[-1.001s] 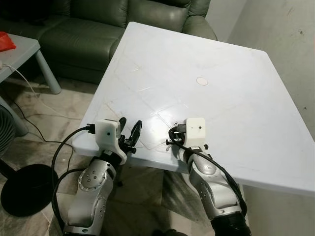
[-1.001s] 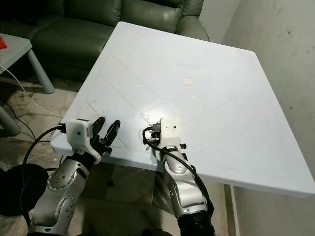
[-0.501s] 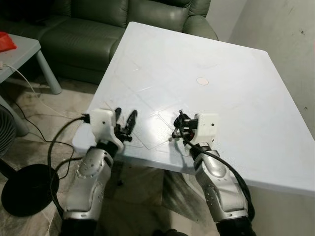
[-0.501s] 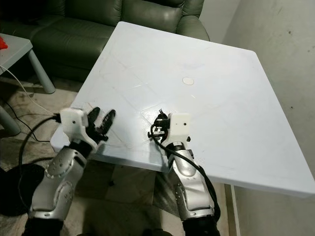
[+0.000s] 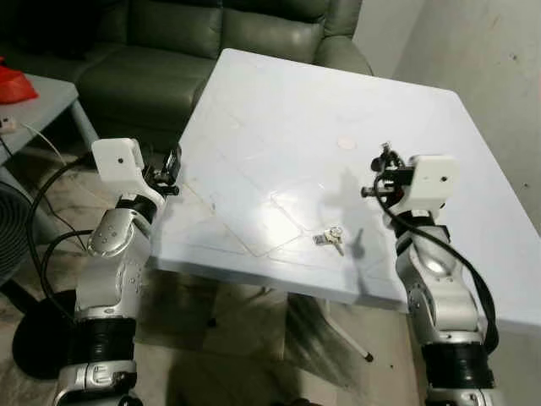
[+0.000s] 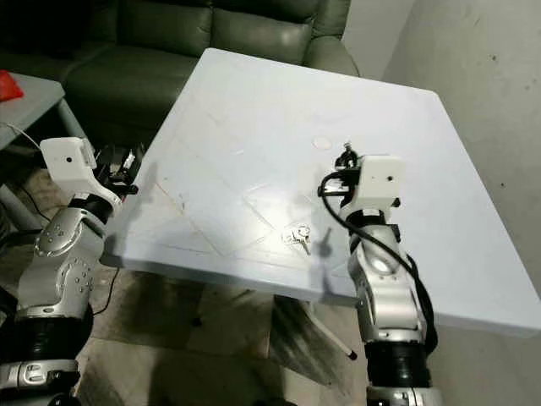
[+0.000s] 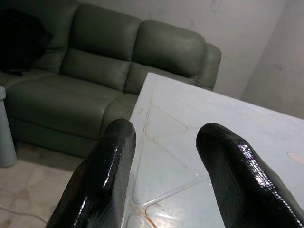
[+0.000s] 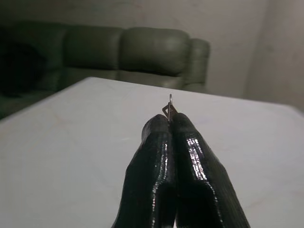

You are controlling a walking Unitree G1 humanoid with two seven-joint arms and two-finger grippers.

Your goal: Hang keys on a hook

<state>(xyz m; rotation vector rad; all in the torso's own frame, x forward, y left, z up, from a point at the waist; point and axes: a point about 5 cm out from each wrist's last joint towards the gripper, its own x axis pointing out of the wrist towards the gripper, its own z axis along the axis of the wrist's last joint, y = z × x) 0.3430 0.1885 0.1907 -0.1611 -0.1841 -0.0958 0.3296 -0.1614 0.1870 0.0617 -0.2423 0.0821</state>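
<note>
A small bunch of keys (image 5: 330, 238) lies flat on the white table (image 5: 279, 118), near its front edge. My right gripper (image 5: 385, 161) is held up above the table, to the right of the keys and clear of them. It is shut on a thin metal hook (image 8: 170, 107) that pokes out past the fingertips (image 8: 161, 126). My left gripper (image 5: 173, 165) is raised at the table's left edge and stands open with nothing between its fingers (image 7: 114, 142).
A dark green sofa (image 5: 211, 34) stands behind the table. At the left are a grey side table (image 5: 42, 93) with a red thing (image 5: 13, 85) on it and a fan base (image 5: 30, 338) with cables on the floor. A wall (image 5: 490, 51) runs along the right.
Both arms have lifted from the table's front edge. The right gripper rose to the right, uncovering the keys on the table. The left arm swung out to the left.
</note>
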